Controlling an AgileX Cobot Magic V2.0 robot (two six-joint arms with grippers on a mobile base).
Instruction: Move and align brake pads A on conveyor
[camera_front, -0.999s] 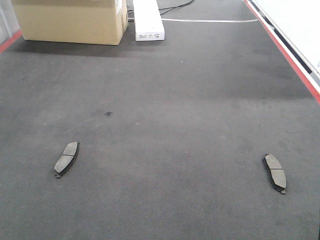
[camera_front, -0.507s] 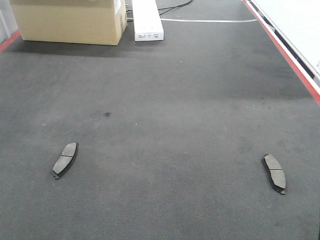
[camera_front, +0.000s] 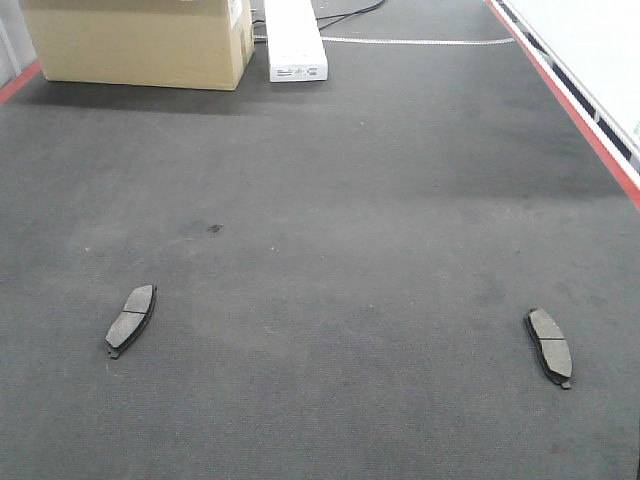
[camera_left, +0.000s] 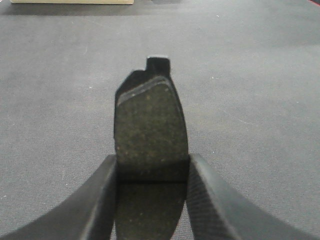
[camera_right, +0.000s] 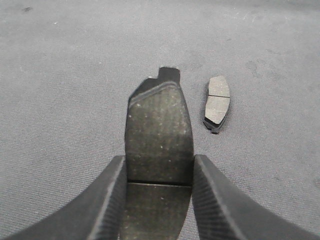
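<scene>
**Both claws loaded, two pads already down**

Each arm carries a brake pad. The left claw (camera_left: 151, 175) is clamped on a pad (camera_left: 150, 130) whose long axis points straight ahead, over bare conveyor (camera_front: 350, 200). The right claw (camera_right: 157, 177) grips its own pad (camera_right: 159, 132) likewise, and a laid pad (camera_right: 217, 103) lies just ahead and to its right, nearly parallel. In the front view, two pads sit well apart: left pad (camera_front: 131, 318), right pad (camera_front: 550, 345).
</scene>
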